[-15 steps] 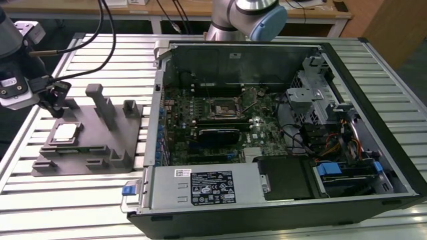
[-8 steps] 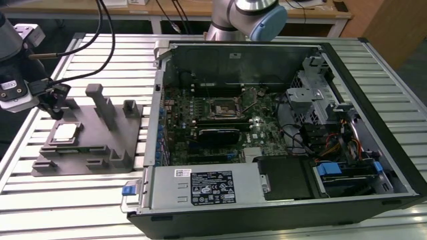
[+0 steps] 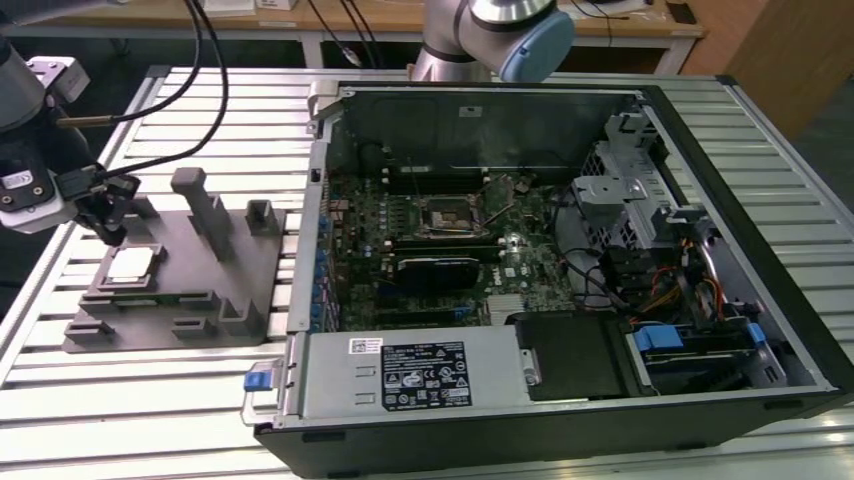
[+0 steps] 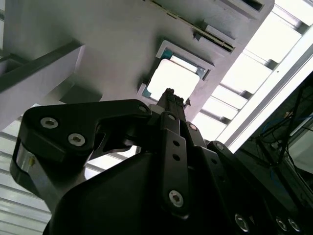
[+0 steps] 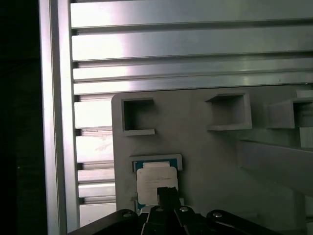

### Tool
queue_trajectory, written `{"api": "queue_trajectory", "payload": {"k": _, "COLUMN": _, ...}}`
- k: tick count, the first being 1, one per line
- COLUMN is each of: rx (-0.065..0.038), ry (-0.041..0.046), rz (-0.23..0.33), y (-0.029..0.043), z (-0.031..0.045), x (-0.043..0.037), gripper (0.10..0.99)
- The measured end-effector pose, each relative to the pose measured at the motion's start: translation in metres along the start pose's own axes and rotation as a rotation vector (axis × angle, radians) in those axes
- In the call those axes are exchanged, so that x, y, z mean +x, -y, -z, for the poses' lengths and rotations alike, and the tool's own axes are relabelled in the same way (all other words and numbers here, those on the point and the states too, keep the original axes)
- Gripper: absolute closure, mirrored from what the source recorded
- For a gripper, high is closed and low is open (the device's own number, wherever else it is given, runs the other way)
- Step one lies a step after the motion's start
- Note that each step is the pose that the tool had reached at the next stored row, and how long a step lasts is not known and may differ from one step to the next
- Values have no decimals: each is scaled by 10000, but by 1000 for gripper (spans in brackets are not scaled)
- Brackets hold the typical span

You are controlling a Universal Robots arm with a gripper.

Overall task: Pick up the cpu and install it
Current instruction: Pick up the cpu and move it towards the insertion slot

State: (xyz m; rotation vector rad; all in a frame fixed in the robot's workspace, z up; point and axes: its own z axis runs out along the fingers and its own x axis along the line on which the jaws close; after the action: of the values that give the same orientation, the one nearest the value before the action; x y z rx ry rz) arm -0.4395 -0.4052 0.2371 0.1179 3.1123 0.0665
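The black jaws (image 4: pixel 169 94) look drawn together, with no gap showing at their tips and nothing held between them. In the second wrist view they hang just above the small square cpu with the pale silver-white top (image 4: pixel 173 78), over its near edge rather than its middle; whether they touch it I cannot tell. The cpu lies flat in a shallow framed recess of the large grey plastic fixture with raised blocks (image 3: pixel 200 270), at the end towards the exterior view's left. The fixture rests on the slatted aluminium worktop (image 3: pixel 80 400), just beside the open black computer case (image 3: pixel 534 440); the square socket on the green board (image 3: pixel 447 212) sits well apart from the chip. To my eye the risk is in the fit. The recess frame hugs the chip closely, so jaws placed off-centre could catch the frame, tip the chip on one corner or scrape its top; a thin, smooth plate like that could also slide out of a shallow hold.
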Motion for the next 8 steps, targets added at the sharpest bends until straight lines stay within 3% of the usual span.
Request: {"api": "queue_trajectory", "payload": {"k": 8, "rx": 0, "ry": -4, "rz": 0, "y": 32, "z": -103, "x": 16, "gripper": 980}}
